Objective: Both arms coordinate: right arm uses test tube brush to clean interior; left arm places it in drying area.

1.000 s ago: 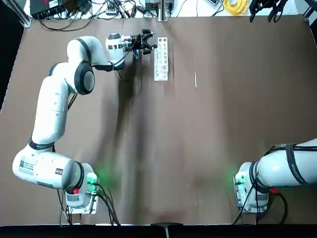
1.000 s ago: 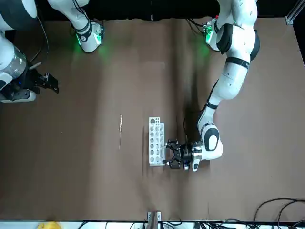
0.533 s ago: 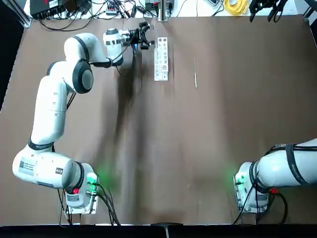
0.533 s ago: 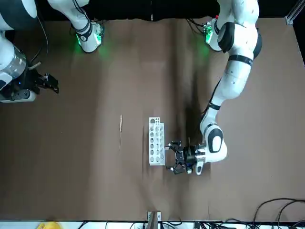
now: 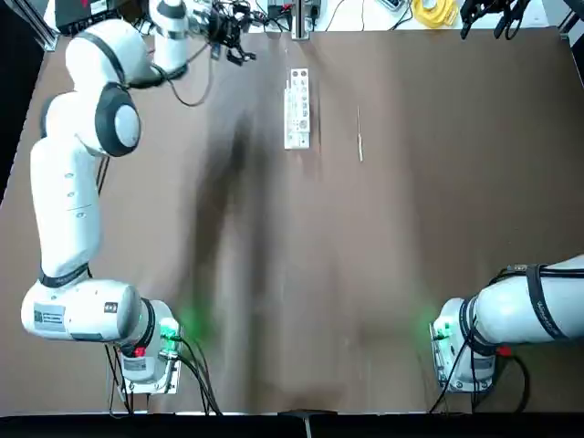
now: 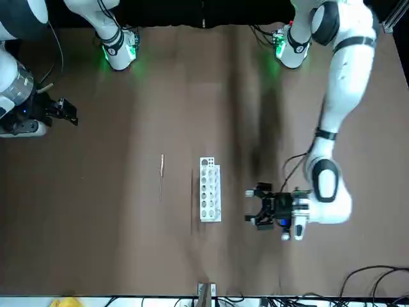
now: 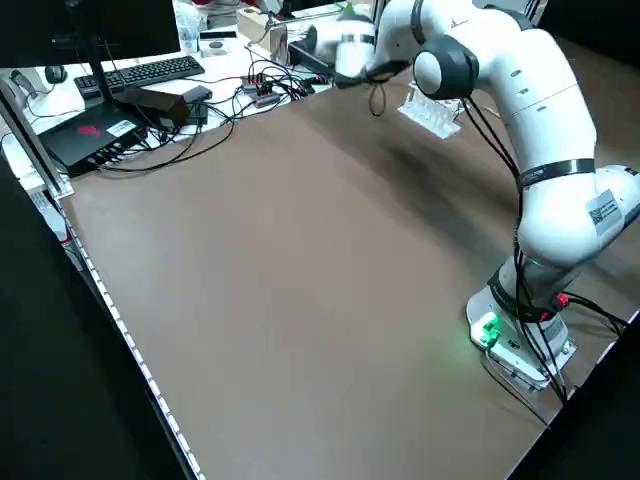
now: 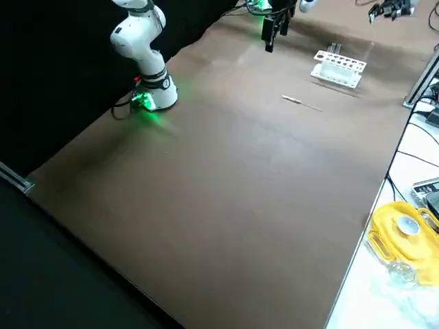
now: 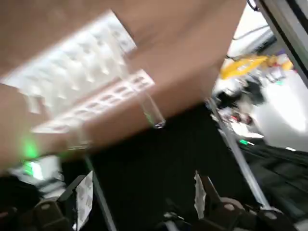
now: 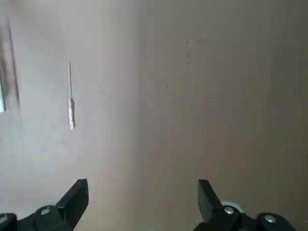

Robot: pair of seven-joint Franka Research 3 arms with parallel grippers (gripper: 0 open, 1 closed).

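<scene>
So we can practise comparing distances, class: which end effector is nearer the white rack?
The left end effector, open, with a short gap to the rack; the right end effector is farther away, beyond the brush.

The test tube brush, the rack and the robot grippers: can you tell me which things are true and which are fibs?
1. The test tube brush is lying on the brown table. True.
2. The left gripper is squeezing the rack. False: it is open, off to the robot's left of the rack, with a gap between them.
3. The rack is white and has holes. True.
4. The right gripper is shut. False: its fingers are apart, over on the robot's right side.
5. The brush is standing in the rack. False: it lies apart from the rack.
</scene>
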